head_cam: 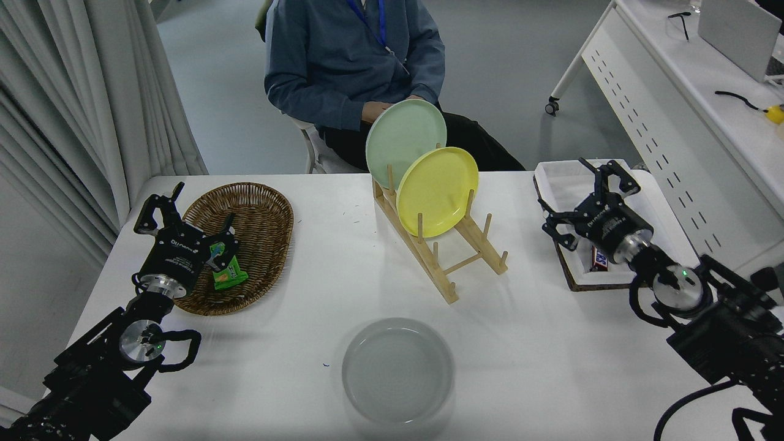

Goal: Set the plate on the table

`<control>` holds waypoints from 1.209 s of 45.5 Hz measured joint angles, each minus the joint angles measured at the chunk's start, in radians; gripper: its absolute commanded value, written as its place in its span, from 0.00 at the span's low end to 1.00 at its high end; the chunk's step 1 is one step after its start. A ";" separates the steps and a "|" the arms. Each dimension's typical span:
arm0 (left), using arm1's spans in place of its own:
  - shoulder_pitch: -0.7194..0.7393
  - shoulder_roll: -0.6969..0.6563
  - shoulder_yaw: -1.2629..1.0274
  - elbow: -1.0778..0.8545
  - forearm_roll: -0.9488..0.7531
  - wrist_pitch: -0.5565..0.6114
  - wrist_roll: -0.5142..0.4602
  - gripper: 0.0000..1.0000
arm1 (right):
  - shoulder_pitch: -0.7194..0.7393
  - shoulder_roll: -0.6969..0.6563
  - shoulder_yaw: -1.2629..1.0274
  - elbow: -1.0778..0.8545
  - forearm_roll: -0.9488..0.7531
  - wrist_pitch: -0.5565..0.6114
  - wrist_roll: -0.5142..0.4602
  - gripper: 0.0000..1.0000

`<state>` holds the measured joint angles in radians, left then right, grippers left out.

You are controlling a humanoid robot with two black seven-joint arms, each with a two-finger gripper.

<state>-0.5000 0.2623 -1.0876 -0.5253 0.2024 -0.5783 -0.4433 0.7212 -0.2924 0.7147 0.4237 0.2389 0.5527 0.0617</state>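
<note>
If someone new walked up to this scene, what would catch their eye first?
Probably the yellow plate and the pale green plate standing upright in the wooden rack at the table's middle. Next, the light grey plate lying flat near the front edge, and the right gripper, open, over the white tray at the right.
</note>
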 measured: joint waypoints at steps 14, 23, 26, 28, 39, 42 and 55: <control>0.000 0.000 0.000 0.000 0.000 0.000 0.000 1.00 | -0.119 -0.033 0.136 0.081 -0.131 0.039 0.004 0.99; 0.000 0.000 0.000 0.000 0.000 0.000 0.000 1.00 | -0.134 -0.026 0.188 0.050 -0.175 0.028 0.006 0.99; 0.000 0.000 0.000 0.000 0.000 0.000 0.000 1.00 | -0.118 -0.011 0.200 0.015 -0.180 0.021 0.006 0.99; 0.000 0.000 0.000 0.000 0.000 0.000 0.000 1.00 | -0.098 0.001 0.209 -0.019 -0.183 0.016 0.007 0.99; 0.000 0.000 0.000 0.000 0.000 0.000 0.000 1.00 | -0.044 0.040 0.219 -0.100 -0.189 0.007 0.007 0.99; 0.000 0.000 0.000 0.000 0.000 0.000 0.000 1.00 | -0.036 0.047 0.220 -0.110 -0.190 0.006 0.007 0.99; 0.000 0.000 0.000 0.000 0.000 0.000 0.000 1.00 | -0.014 0.059 0.222 -0.135 -0.192 0.003 0.007 0.99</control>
<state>-0.5001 0.2623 -1.0876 -0.5255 0.2025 -0.5783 -0.4433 0.7077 -0.2330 0.9367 0.2884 0.0472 0.5553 0.0690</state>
